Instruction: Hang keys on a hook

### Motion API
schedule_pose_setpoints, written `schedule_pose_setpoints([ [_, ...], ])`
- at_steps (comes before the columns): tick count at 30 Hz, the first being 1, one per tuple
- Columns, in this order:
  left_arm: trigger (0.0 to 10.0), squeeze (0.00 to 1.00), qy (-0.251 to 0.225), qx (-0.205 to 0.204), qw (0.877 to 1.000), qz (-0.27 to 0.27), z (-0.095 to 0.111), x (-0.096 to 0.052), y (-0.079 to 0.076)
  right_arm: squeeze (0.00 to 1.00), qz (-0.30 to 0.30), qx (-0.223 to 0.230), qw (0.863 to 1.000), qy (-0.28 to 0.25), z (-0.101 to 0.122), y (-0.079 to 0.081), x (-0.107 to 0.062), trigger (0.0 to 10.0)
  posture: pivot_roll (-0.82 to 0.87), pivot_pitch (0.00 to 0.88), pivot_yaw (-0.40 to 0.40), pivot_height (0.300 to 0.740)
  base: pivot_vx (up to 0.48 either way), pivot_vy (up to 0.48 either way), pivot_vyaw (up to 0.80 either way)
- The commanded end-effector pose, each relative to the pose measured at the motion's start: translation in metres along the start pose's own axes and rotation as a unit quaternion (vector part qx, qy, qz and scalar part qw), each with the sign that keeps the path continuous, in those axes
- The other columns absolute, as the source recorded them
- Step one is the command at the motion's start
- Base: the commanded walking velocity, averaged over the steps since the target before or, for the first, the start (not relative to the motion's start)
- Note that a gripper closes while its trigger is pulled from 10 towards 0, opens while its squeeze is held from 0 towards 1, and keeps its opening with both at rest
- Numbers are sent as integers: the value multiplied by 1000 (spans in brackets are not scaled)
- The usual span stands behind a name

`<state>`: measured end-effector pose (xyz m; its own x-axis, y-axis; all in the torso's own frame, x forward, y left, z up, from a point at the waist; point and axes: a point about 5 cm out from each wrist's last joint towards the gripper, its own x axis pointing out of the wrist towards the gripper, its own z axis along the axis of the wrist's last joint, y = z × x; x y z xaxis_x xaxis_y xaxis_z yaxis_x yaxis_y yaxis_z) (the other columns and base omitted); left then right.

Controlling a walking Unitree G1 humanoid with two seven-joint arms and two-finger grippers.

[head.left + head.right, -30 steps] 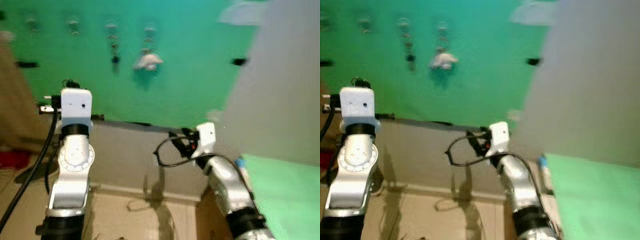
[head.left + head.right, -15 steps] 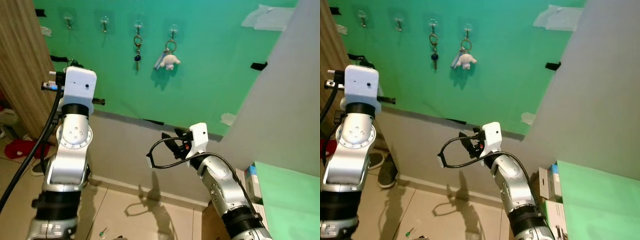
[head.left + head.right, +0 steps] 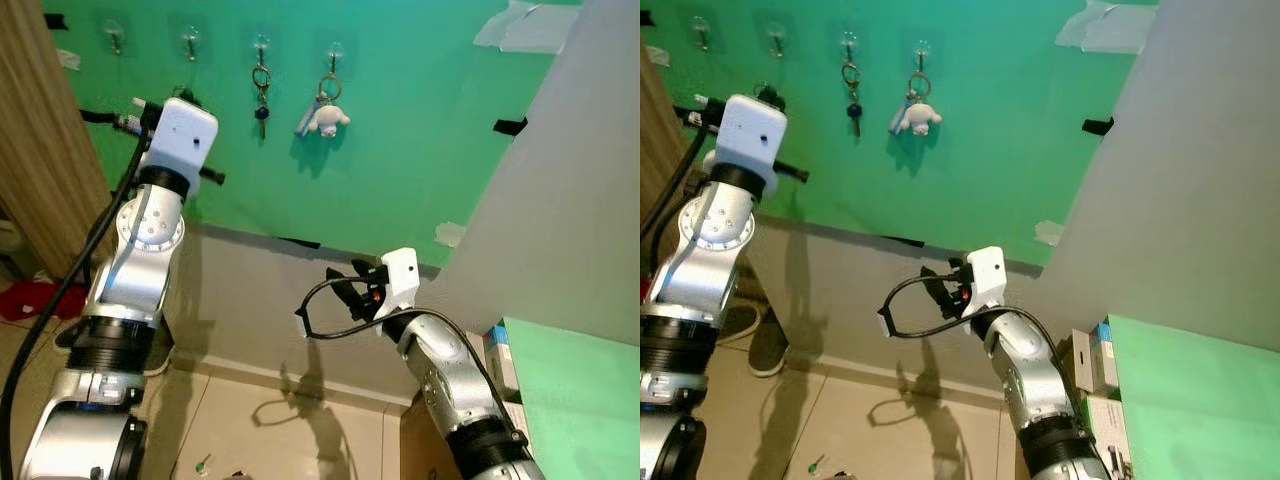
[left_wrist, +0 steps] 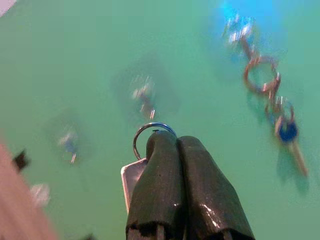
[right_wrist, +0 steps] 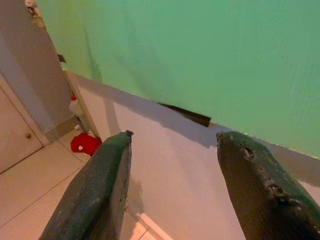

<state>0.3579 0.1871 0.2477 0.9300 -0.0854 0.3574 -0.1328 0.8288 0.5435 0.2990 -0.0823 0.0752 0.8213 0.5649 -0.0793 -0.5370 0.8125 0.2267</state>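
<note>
On the green wall (image 3: pixel 400 150), the two leftmost hooks (image 3: pixel 113 37) (image 3: pixel 187 42) hang bare with open wall around them. The next two are taken: a blue-tagged key (image 3: pixel 260 100) and a white plush keychain (image 3: pixel 322 115). A wooden panel (image 3: pixel 40 160) crowds the leftmost hook.

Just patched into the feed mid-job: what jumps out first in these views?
The green wall dominates, with a row of hooks along its top: a blue-headed key and a white plush keychain already hang on the two rightmost. The left gripper is raised toward the bare hooks, jaws shut on a key ring with a pale tag. The right gripper sits low by the grey lower wall, jaws open.
</note>
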Motion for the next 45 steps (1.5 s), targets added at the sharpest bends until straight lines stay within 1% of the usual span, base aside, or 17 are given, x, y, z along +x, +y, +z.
schedule_pose_setpoints([
  [1, 10000, 0, -19, 25, 1000, 4, 8, 11, 7, 0, -9, -4, 1000, -6, 2, -3, -4, 10000, 42, 0, -39, 740, 0, 0, 0],
  [2, 10000, 0, -19, 34, 999, 10, 8, 13, 9, 0, -5, -5, 1000, -7, 3, -1, -5, 10000, 42, 0, -39, 740, 0, 0, 0],
  [4, 10000, 0, -15, 28, 999, 18, 6, 15, 12, 0, 5, -11, 1000, -10, 4, 1, -5, 10000, 37, 0, -35, 740, 0, 0, 0],
  [5, 10000, 0, -12, 22, 999, 22, 4, 19, 13, 0, 31, -27, 999, -16, 7, 8, -5, 10000, 35, 0, -35, 740, 0, 0, 0],
  [6, 10000, 0, -12, 22, 999, 21, 4, 20, 13, 0, 44, -36, 998, -20, 9, 12, -5, 10000, 31, 0, -34, 740, 0, 0, 0],
  [7, 10000, 0, -12, 22, 999, 21, 4, 20, 13, 0, 44, -36, 998, -20, 9, 12, -5, 10000, 31, 0, -34, 740, 0, 0, 0],
  [10, 10000, 0, -19, 17, 1000, 14, 6, 26, 14, 0, 64, -55, 996, -23, 15, 16, -5, 10000, 23, 0, -30, 740, 0, 0, 0],
  [18, 10000, 0, -23, -1, 1000, 8, 8, 33, 13, 0, 68, -57, 996, -16, 13, 17, -7, 10000, 19, 0, -30, 740, 0, 0, 0],
  [19, 10000, 0, -29, -6, 999, 11, 10, 34, 14, 0, 70, -57, 996, -15, 12, 18, -8, 10000, 17, 0, -28, 740, 0, 0, 0],
  [23, 10000, 0, -31, -18, 999, 16, 11, 37, 17, 0, 71, -56, 996, -13, 12, 19, -9, 10000, 17, 0, -28, 740, 0, 0, 0],
  [26, 10000, 0, -26, -23, 999, 19, 9, 39, 18, 0, 71, -56, 996, -10, 11, 19, -9, 10000, 16, 0, -26, 740, 0, 0, 0],
  [28, 10000, 0, -24, -37, 999, 21, 8, 40, 19, 0, 71, -56, 996, -9, 11, 19, -10, 10000, 15, 0, -26, 740, 0, 0, 0],
  [32, 10000, 0, -15, -39, 999, 25, 5, 41, 20, 0, 71, -56, 996, -7, 10, 19, -10, 10000, 14, 0, -26, 740, 0, 0, 0],
  [34, 10000, 0, -7, -49, 998, 27, 3, 41, 20, 0, 71, -56, 996, -5, 9, 18, -11, 10000, 13, 0, -27, 740, 0, 0, 0],
  [40, 10000, 0, 14, -51, 998, 28, -5, 42, 18, 0, 72, -56, 996, -2, 9, 18, -11, 10000, 13, 0, -30, 740, 0, 0, 0],
  [45, 10000, 0, 5, -52, 998, 29, -4, 42, 19, 0, 73, -55, 996, 0, 9, 18, -11, 10000, 13, 0, -31, 740, 0, 0, 0],
])
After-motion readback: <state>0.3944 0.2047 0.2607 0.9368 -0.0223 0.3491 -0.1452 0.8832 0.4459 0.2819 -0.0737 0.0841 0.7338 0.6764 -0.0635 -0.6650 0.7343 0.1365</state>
